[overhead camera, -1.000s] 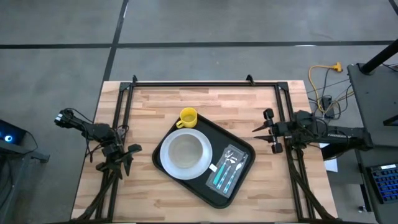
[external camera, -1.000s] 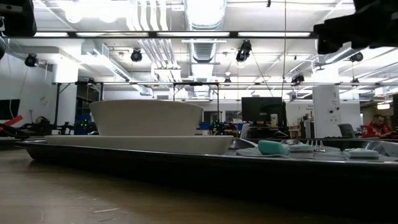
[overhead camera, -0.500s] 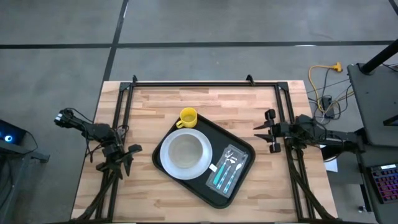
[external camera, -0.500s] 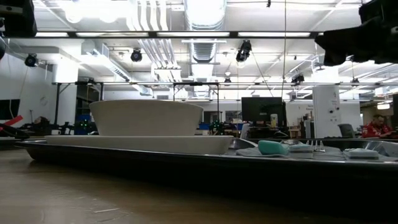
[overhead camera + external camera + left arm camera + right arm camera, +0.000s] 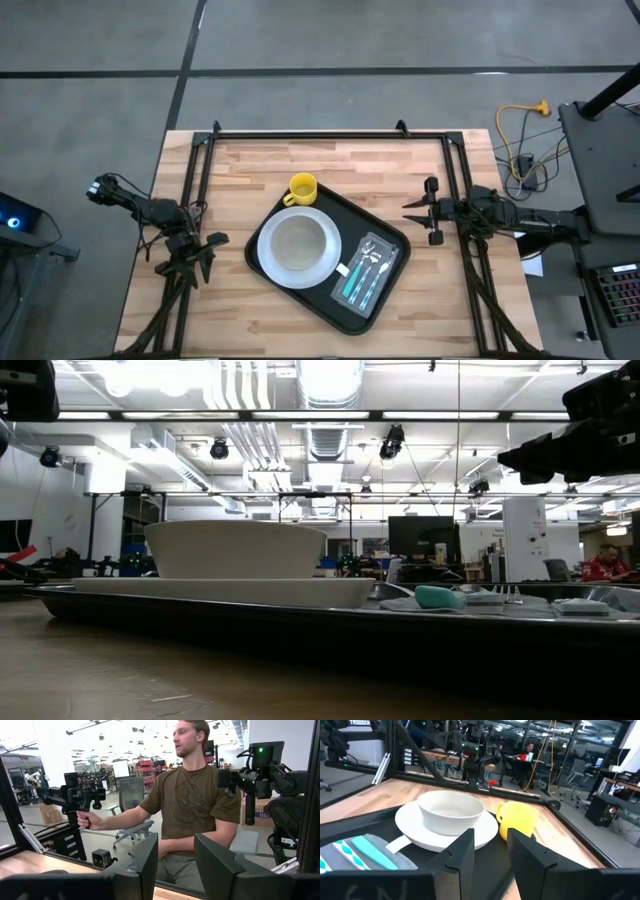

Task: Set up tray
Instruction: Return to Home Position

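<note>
Tray (image 5: pixel 350 214) sits angled at mid-table. It holds a white plate (image 5: pixel 265 265) with a bowl (image 5: pixel 298 245) on it and a yellow cup (image 5: pixel 302 188) at its far corner. Blue cutlery (image 5: pixel 357 286) lies on a gray napkin (image 5: pixel 382 245) at the tray's right end. Left gripper (image 5: pixel 200 256) hangs near the table's left edge, and right gripper (image 5: pixel 412 210) is just right of the tray. Both have fingers apart, holding nothing.

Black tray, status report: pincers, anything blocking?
Left pincer, right pincer open, empty, at sides of wooden table. Large matte black rectangular tray holds white bowl on round white plate, blue cutlery on grey napkin; yellow mug at its corner. Nothing blocking.
</note>
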